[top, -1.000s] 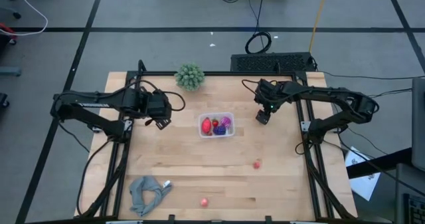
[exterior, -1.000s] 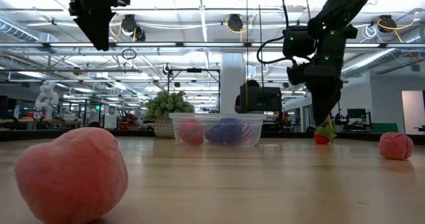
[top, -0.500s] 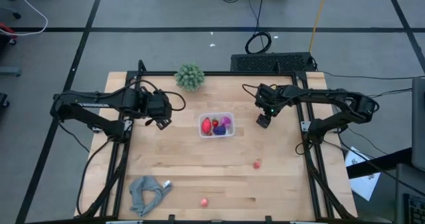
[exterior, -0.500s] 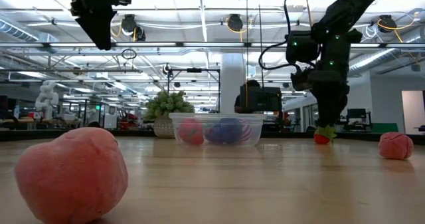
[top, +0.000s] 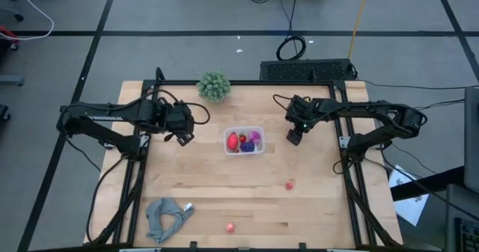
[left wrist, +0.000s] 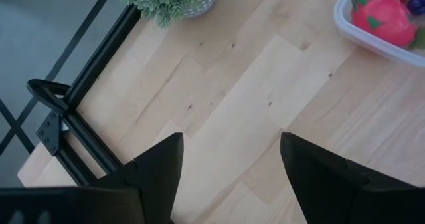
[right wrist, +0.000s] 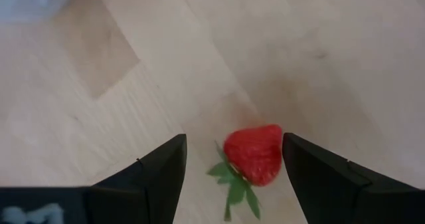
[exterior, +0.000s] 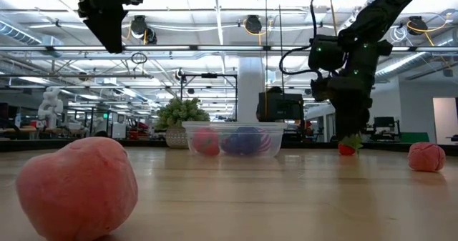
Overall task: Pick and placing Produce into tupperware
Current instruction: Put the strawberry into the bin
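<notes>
The clear tupperware (top: pixel 245 140) stands mid-table with red, pink and purple produce inside (exterior: pixel 232 141). A red strawberry with green leaves (right wrist: pixel 254 154) lies on the wood to its right. My right gripper (right wrist: pixel 234 141) hangs open just over it, pointing steeply down, one finger on each side (exterior: pixel 351 126). In the high view that gripper (top: pixel 293 137) hides the strawberry. Two pink pieces lie loose near the front edge (top: pixel 289 185) (top: pixel 230 227). My left gripper (top: pixel 183 137) hangs open above the table, left of the tupperware (left wrist: pixel 372 24).
A green bushy ball in a pot (top: pixel 214 86) stands at the far edge. A grey cloth (top: pixel 168 214) lies at the near left corner. Bare wood stretches between the tupperware and the loose pieces. The black table frame (left wrist: pixel 73 117) runs close beside my left gripper.
My right gripper has come down a little toward the strawberry and tipped slightly, its fingers staying open. The strawberry has stayed where it lay.
</notes>
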`<action>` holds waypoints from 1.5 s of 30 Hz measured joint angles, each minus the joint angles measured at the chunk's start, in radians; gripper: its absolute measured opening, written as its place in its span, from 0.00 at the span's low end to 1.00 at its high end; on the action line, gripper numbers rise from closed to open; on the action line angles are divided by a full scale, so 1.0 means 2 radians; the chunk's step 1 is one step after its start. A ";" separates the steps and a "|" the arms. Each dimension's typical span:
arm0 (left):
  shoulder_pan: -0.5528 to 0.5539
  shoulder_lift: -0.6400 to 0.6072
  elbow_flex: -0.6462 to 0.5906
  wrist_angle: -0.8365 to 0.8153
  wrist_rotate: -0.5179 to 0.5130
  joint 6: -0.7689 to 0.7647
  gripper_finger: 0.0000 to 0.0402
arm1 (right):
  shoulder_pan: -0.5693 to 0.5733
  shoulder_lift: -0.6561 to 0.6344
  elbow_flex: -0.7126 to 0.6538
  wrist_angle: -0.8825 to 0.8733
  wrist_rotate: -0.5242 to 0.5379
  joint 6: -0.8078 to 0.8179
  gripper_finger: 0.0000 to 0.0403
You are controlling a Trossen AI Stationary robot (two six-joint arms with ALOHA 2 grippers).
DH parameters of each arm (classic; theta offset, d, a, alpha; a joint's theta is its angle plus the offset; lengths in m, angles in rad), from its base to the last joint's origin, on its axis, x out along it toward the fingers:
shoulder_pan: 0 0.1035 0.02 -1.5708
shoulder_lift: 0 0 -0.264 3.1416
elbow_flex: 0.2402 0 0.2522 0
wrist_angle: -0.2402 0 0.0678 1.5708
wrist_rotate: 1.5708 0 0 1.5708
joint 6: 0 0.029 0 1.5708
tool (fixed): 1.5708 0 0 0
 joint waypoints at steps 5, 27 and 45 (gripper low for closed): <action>0.000 0.000 0.000 0.000 0.000 0.000 0.64 | 0.011 0.027 0.000 -0.002 -0.003 0.002 0.60; 0.000 0.000 0.000 0.002 -0.001 0.000 0.64 | 0.017 0.050 0.002 0.004 0.008 -0.009 0.42; 0.000 0.000 0.000 0.025 -0.001 0.012 0.64 | 0.069 0.044 0.122 -0.051 -0.002 -0.009 0.34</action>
